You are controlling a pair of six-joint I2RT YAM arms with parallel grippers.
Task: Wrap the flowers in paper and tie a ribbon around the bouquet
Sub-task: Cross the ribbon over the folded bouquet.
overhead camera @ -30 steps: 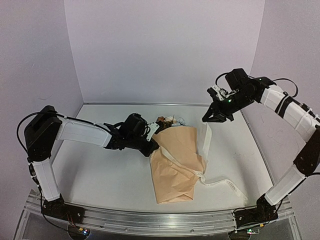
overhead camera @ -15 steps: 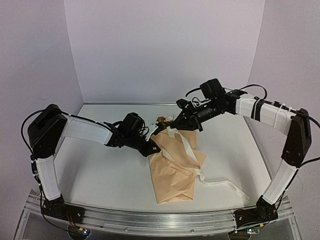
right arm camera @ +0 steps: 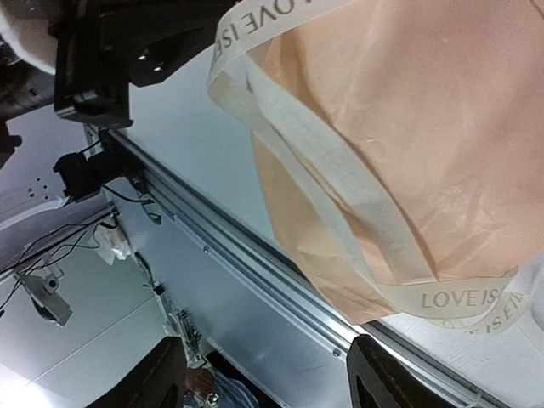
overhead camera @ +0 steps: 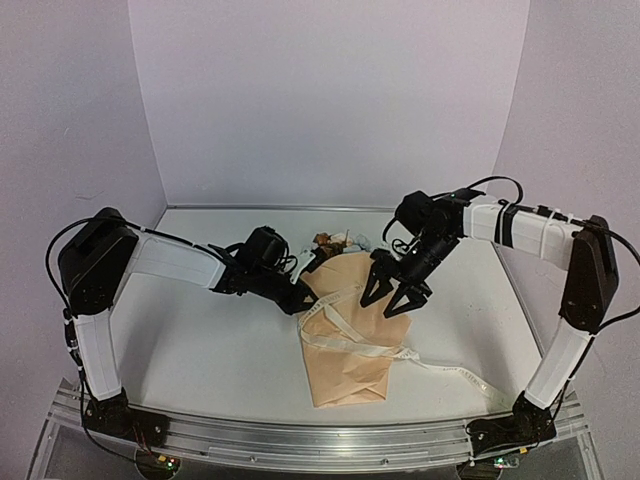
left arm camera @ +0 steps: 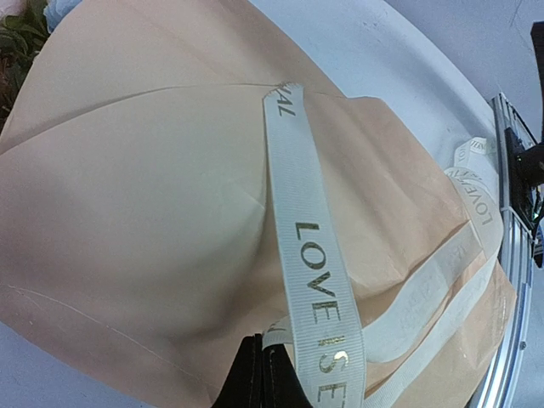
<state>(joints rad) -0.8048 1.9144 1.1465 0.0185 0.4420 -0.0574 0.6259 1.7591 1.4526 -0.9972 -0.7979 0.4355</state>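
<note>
- Left gripper (overhead camera: pixel 300 298) clamps the ribbon (left arm camera: pixel 316 280) beside the bouquet (overhead camera: pixel 345 370), which lies mid-table
- Right gripper (overhead camera: pixel 392 297) hangs above it, spread and empty
- The slack, untied ribbon may slide off, and the bouquet could spring open

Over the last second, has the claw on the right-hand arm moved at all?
Yes. The right gripper swung left, away from the right wall, and came down over the bouquet, jaws now open.

On table (overhead camera: pixel 200 340): bouquet (overhead camera: pixel 345 385), ribbon (overhead camera: pixel 350 345) across it, flowers (overhead camera: pixel 335 240) at far end.
</note>
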